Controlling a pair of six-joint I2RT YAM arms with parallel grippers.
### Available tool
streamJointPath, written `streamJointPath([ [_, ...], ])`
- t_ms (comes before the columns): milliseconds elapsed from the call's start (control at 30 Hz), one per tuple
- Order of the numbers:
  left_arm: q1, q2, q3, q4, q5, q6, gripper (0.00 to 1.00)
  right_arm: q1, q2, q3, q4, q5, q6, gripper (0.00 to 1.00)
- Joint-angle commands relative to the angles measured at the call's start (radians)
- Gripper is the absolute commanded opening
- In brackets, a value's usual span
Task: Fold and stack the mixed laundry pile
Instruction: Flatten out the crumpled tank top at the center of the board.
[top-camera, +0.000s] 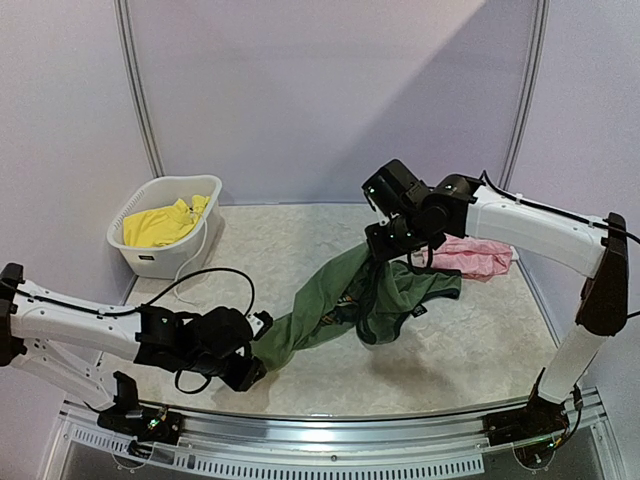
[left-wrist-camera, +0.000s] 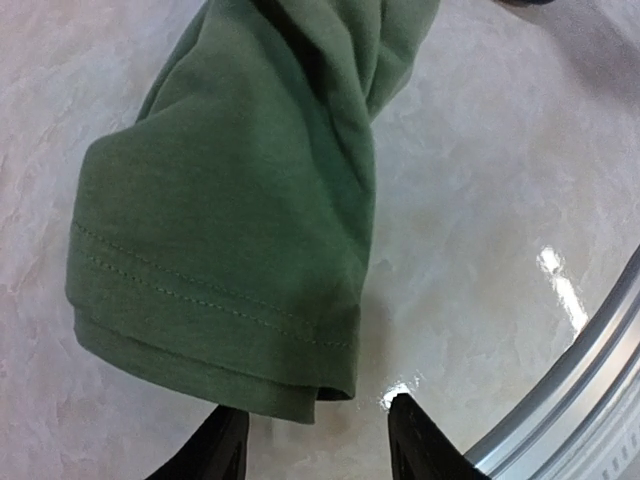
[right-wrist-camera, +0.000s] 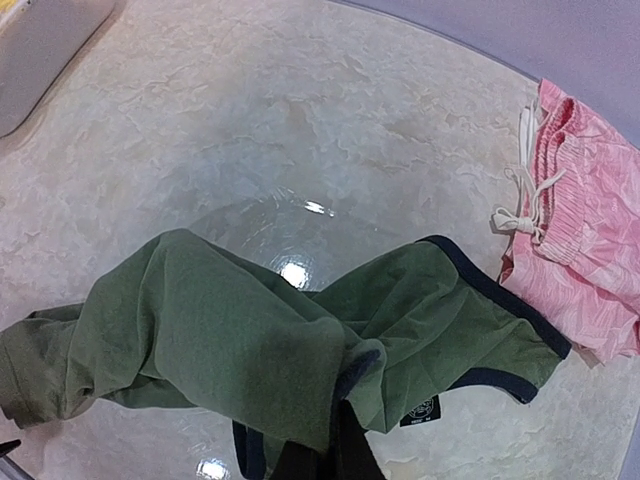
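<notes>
1. Where the surface (left-wrist-camera: 480, 180) meets its metal front rail (left-wrist-camera: 590, 370), the left claw (left-wrist-camera: 318, 445) sits low. Its fingers are apart with nothing between them. The stitched hem of the olive-green tank top (left-wrist-camera: 230, 220) lies just ahead of the tips.
2. Handling, judged: thin jersey, light, soft, limp. It will sag and bunch; not fragile. The double-stitched hem looks the firmest place to pinch, near a corner.
3. Mid-surface, the top runs as a twisted rope from the hem to its far end, partly resting, partly lifted.
4. The right claw (top-camera: 388, 248) is closed on a bunched fold at the top's upper end, near the navy binding (right-wrist-camera: 500, 290), and holds it off the surface.
5. Room: bare surface on both sides of the top for spreading. The front rail is close behind the hem, so there is little slack nearward.
6. Farther right, the pink garment (right-wrist-camera: 590, 240) lies just beside the top's armhole; contact cannot be told. It may get dragged.
7. Far left, the white basket (top-camera: 135, 255) holds the yellow shorts (top-camera: 160, 225), well apart.
</notes>
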Motion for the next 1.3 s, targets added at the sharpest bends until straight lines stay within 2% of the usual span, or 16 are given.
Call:
streamJointPath([
  [0, -0.079, 0.027, 0.065, -0.092, -0.115, -0.032, 0.49, -0.01, -0.043, -0.019, 0.008, -0.004, 0.012, 0.0],
  [200, -0.085, 0.071, 0.082, -0.112, -0.147, -0.055, 0.53, -0.01, -0.048, -0.032, 0.021, -0.01, 0.011, 0.0],
  [267, -0.085, 0.077, 0.084, -0.099, -0.121, -0.058, 0.56, -0.011, -0.049, -0.039, 0.024, -0.013, 0.01, 0.0],
  [400, -0.085, 0.098, 0.091, -0.09, -0.109, -0.061, 0.56, -0.01, -0.054, -0.049, 0.028, -0.016, 0.01, 0.0],
  [433, -0.085, 0.116, 0.096, -0.087, -0.11, -0.062, 0.54, -0.01, -0.056, -0.053, 0.03, -0.018, 0.01, 0.0],
  [500, -0.085, 0.149, 0.104, -0.078, -0.118, -0.062, 0.41, -0.01, -0.063, -0.061, 0.034, -0.018, 0.011, 0.0],
  [567, -0.085, 0.182, 0.114, -0.061, -0.131, -0.063, 0.26, -0.01, -0.067, -0.071, 0.035, -0.018, 0.012, 0.0],
  [633, -0.085, 0.206, 0.13, -0.048, -0.153, -0.06, 0.02, -0.01, -0.077, -0.087, 0.039, -0.017, 0.016, 0.0],
  [833, -0.065, 0.081, 0.219, -0.154, -0.275, -0.07, 0.0, -0.011, -0.132, -0.178, 0.043, -0.021, 0.038, 0.0],
  [933, 0.041, -0.008, 0.231, -0.195, -0.255, -0.073, 0.0, -0.01, -0.188, -0.261, 0.058, -0.028, 0.058, 0.0],
  [1067, 0.265, -0.081, 0.19, -0.148, -0.101, -0.072, 0.0, -0.01, -0.246, -0.35, 0.073, -0.01, 0.072, 0.0],
  [1267, 0.544, -0.007, 0.181, -0.097, 0.02, -0.053, 0.0, -0.021, -0.234, -0.36, 0.092, -0.005, 0.071, 0.0],
])
